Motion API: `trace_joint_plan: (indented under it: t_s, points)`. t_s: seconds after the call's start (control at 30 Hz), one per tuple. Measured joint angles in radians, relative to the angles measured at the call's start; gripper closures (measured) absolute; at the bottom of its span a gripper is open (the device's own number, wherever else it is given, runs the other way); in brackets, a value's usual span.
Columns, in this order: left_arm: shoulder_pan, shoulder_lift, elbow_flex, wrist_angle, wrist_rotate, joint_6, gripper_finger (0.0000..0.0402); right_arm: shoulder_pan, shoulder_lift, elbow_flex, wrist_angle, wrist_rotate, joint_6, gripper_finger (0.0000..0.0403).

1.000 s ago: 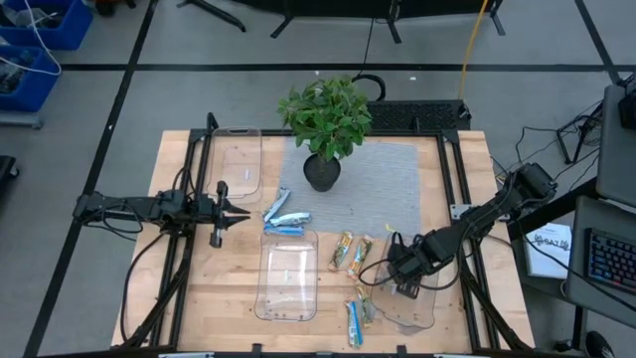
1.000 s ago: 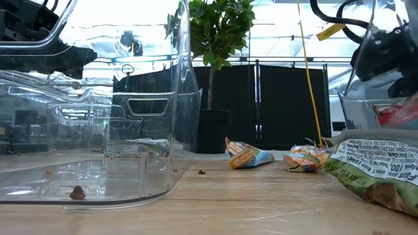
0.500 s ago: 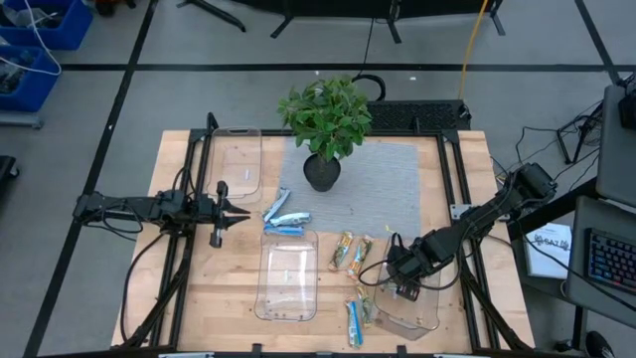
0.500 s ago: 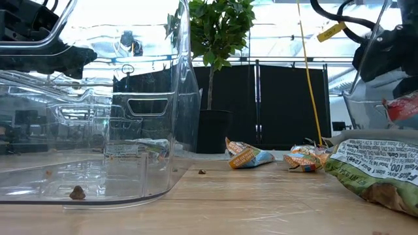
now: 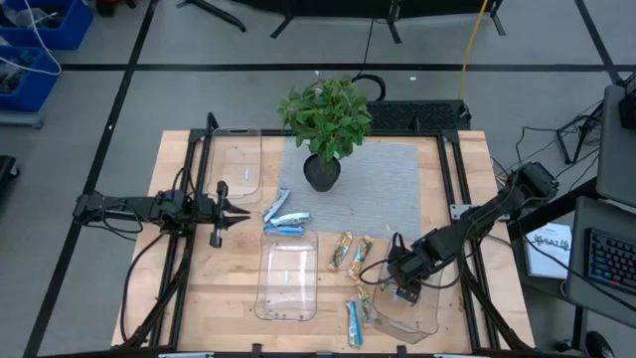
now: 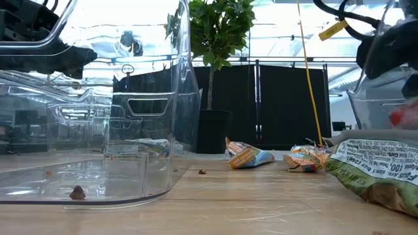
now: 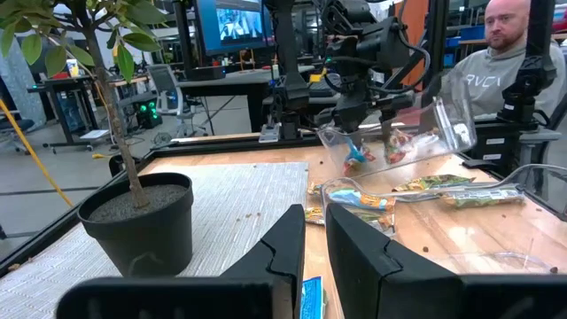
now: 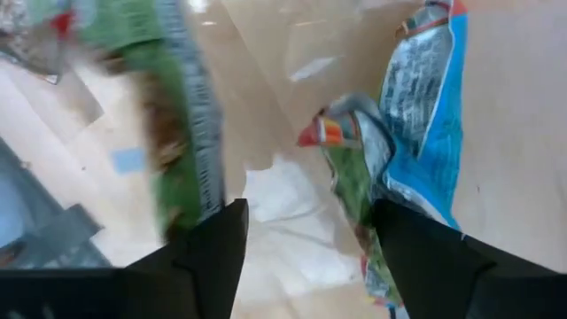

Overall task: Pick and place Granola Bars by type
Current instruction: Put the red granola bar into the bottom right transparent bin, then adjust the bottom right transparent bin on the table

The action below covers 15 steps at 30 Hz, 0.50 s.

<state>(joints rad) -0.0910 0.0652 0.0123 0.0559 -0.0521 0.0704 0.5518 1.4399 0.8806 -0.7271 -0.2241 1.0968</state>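
Observation:
Granola bars lie on the wooden table: three blue-white ones [image 5: 284, 221] near the middle, two green-yellow-orange ones [image 5: 350, 253] to their right, and a blue one [image 5: 353, 320] with a green one [image 5: 366, 307] at the near edge. My right gripper [image 5: 403, 288] is open above the near-right clear tray [image 5: 422, 323]. In the left wrist view that tray [image 7: 434, 133] looks tilted, with red-marked bars [image 7: 356, 159] inside. A blurred red bar [image 6: 400, 117] shows under the gripper. My left gripper [image 5: 225, 211] is slightly open and waits left of the blue-white bars. My right gripper stands at the tray's far rim [image 7: 381, 124] with its fingers [image 8: 213, 257] apart. I cannot tell whether they touch the clear plastic.
A potted plant [image 5: 326, 124] stands on a grey mat [image 5: 383, 189] at the far middle. Two more clear trays rest on the table, far left [image 5: 238, 164] and near middle [image 5: 287, 280]. A person [image 7: 505, 53] sits beyond the table's right side.
In the low view the red bar under my right gripper rose a little, then dropped, and is blurred now. The gripper has stayed over the near-right tray.

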Motion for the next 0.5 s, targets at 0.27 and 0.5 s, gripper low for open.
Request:
trace_joint_plan:
  t_s: [0.27, 0.5]
  points:
    - [0.0, 0.0, 0.0, 0.0, 0.0, 0.0, 0.0344, 0.0, -0.037, 0.0, -0.002, 0.007, 0.04, 0.0176]
    - [0.0, 0.0, 0.0, 0.0, 0.0, 0.0, 0.0344, 0.0, -0.114, 0.0, -0.004, 0.007, 0.058, 0.0177]
